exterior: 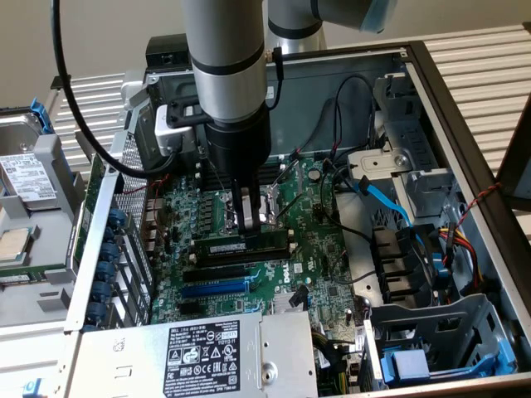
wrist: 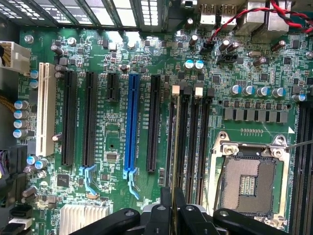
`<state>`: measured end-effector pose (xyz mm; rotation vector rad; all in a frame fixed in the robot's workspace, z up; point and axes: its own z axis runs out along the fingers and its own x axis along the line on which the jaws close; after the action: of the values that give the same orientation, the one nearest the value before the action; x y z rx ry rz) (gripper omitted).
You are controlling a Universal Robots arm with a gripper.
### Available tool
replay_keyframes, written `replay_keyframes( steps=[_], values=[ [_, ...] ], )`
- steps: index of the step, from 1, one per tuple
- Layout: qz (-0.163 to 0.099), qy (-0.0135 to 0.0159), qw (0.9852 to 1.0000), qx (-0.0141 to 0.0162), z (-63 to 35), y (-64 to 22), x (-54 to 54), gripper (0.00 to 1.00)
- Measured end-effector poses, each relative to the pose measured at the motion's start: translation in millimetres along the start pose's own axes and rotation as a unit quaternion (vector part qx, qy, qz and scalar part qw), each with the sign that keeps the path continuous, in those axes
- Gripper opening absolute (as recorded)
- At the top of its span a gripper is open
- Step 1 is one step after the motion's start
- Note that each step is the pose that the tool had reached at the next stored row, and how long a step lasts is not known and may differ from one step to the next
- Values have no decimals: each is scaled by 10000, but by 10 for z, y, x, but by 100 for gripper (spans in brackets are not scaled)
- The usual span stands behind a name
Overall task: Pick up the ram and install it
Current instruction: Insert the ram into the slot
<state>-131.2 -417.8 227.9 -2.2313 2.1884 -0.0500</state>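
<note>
Wrist view: the end effector point(wrist: 170, 208) has its fingers nearly together, pinching the top edge of the ram point(wrist: 173, 147). The ram stands on edge directly beneath it along a black slot, beside the CPU socket point(wrist: 249, 183). A blue slot point(wrist: 131, 122) lies farther off.

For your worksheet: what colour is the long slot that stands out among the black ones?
The slot is blue; the wrist view shows it best.
</note>
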Motion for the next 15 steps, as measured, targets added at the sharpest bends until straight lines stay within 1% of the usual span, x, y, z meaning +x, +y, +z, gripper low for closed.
replay_keyframes(
  steps=[8, 15],
  values=[
    [2, -39, 10000, 14, 8, 3, 0, 14],
    [2, -46, 10000, 16, 10, 3, 12, 14]
  ],
)
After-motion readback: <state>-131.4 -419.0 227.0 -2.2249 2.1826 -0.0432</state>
